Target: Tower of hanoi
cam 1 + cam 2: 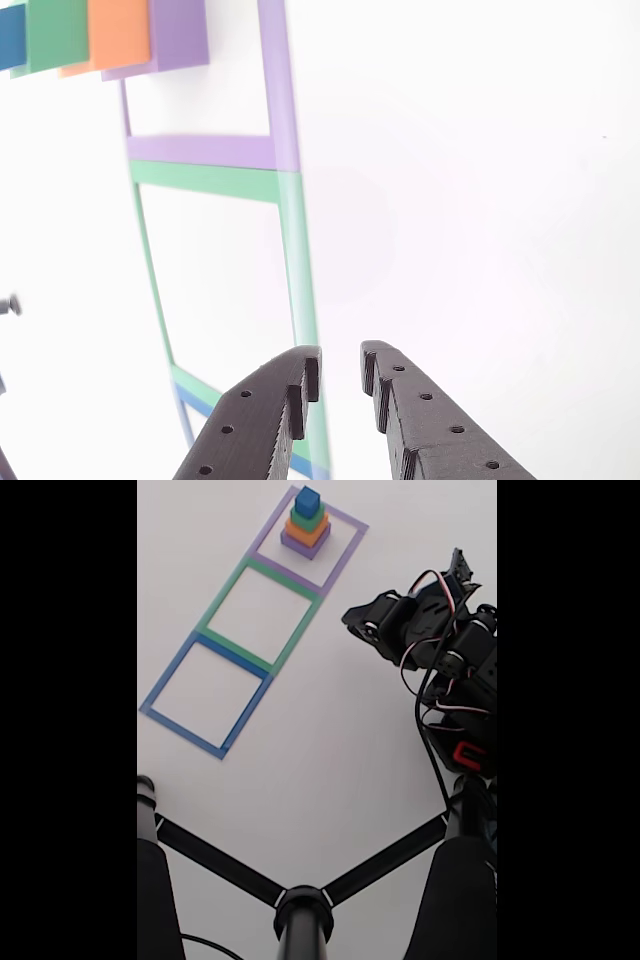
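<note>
Gripper point(340, 365) slightly parted, empty, tower of hanoi point(306, 525) upright in purple outline point(345, 552), blue cube point(307, 500) topmost

In the other view the top edge cuts off the four stacked matte blocks, so only strips of the blue cube point(12, 35), green cube point(55, 33), orange block point(118, 30) and flat purple block point(178, 33) show. The bottom edge crops the black two-finger gripper point(340, 365) behind its fingertips, and its left finger hides part of the green taped square outline point(290, 240). In the fixed view the gripper's fingertips can be seen pointing left.
</note>
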